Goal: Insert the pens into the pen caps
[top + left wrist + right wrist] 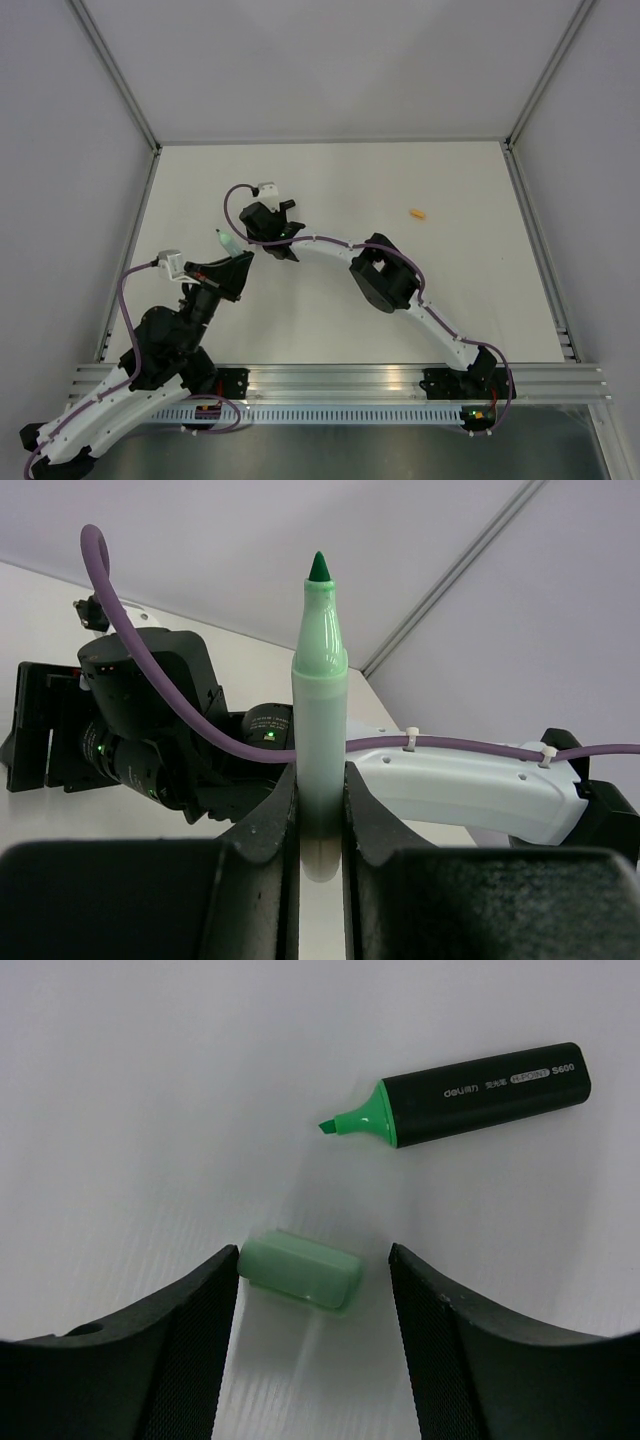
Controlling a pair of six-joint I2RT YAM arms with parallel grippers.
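A pale green cap (300, 1272) lies flat on its side. Just beyond it lies a black marker (480, 1095), uncapped, its green chisel tip pointing left. A pale green pen (320, 730) stands upright with its bare dark green tip up, clamped in the left gripper (320, 815). A small orange piece (417, 212) lies well to the cap's right.

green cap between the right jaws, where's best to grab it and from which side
Take the cap across its two long flat sides, near mid-length, coming straight down from above. It lies on its side on the table, and an end-to-end grip would block its opening. The right jaws stand open facing its ends, so the wrist probably needs a quarter turn first.
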